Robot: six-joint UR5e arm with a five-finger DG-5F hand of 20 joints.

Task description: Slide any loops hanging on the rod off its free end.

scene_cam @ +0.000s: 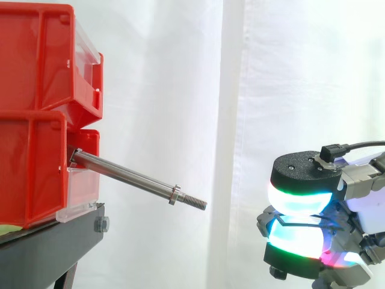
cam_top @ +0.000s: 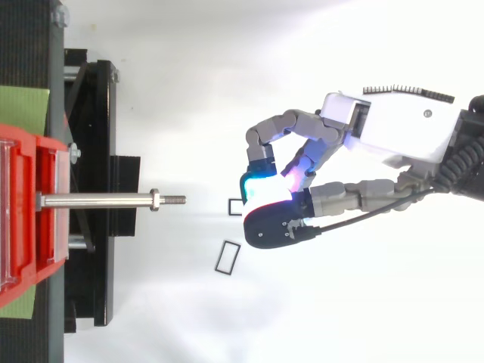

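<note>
Side view: the robot hand (scene_cam: pixel 299 174) is cut off at the right and lower edges; a thin black line between its pressed pads (scene_cam: pixel 298 198) is hard to identify; the steel rod (scene_cam: pixel 132 178) slopes from the red bins (scene_cam: pixel 36 120) to its threaded end, well left of the robot hand. Top view: a partly hidden black rectangular loop (cam_top: pixel 235 206) lies below the curled fingers, between rod tip and robot hand; a second loop (cam_top: pixel 225 257) sits apart, its support unclear.

Two red bins (scene_cam: pixel 36 57) (scene_cam: pixel 30 174), stacked at the left of the frame; one black stand (scene_cam: pixel 48 247) beneath; one steel rod (scene_cam: pixel 126 176); one nut (scene_cam: pixel 174 194) on it; two black rectangular loops (cam_top: pixel 230 206) (cam_top: pixel 220 255) mid-frame; one hand (cam_top: pixel 401 125), right.
</note>
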